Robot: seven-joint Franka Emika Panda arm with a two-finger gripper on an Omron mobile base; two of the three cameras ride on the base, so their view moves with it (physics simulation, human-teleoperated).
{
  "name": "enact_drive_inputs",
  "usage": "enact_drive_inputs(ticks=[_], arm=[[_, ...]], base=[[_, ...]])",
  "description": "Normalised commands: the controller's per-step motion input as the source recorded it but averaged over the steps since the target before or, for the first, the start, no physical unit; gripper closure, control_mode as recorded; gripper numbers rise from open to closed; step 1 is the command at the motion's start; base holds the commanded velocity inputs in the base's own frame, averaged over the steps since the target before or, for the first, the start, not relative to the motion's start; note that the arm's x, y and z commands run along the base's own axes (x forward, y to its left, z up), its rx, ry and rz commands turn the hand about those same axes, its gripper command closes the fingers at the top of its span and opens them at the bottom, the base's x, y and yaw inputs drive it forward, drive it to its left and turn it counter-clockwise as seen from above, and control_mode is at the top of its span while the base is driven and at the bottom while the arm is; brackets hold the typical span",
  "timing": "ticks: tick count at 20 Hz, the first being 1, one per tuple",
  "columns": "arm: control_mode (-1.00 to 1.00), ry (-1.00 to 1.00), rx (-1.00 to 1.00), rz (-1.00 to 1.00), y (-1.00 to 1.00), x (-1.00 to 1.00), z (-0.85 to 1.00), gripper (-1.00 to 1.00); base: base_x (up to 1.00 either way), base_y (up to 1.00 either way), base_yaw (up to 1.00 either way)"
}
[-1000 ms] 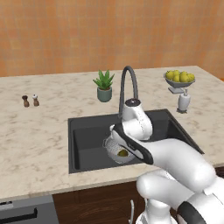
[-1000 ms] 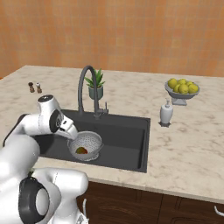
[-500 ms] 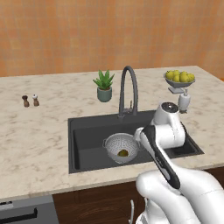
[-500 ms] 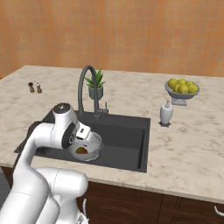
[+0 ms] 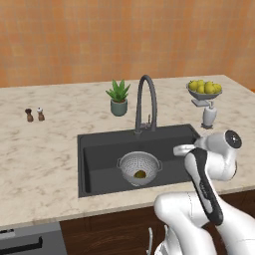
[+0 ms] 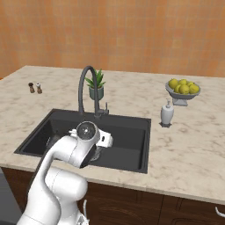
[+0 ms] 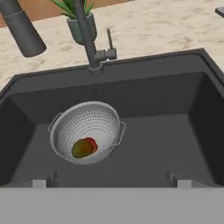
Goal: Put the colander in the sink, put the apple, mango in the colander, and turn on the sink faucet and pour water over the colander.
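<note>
The silver perforated colander stands in the left middle of the dark grey sink. Inside it lies the mango, green, with the red apple partly hidden behind it. The dark gooseneck sink faucet rises behind the basin, its lever upright and no water running. My gripper hangs above the basin's front right part, to the right of the colander. It is open and holds nothing, with the fingertips far apart.
A potted plant stands behind the faucet. A soap dispenser and a footed bowl of yellow-green fruits are on the counter at the right. Two small shakers stand far left.
My arm has swung from over the colander to the right side of the sink. The colander and the fruit in it have stayed put. The gripper has stayed open.
</note>
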Motion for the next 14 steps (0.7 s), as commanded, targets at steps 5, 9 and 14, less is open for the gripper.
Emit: enact_drive_inputs(ticks=[5, 9, 14], arm=[[-1.0, -0.47, 0.14, 0.13, -0.19, 0.53, 0.01, -1.0], [-1.0, -0.26, 0.11, 0.04, -0.13, 0.76, 0.0, -1.0], [-1.0, -0.12, 0.06, 0.0, -0.01, 0.83, 0.0, -1.0]], base=[[0.0, 0.0, 0.0], [0.0, 0.0, 0.0], [0.0, 0.0, 0.0]])
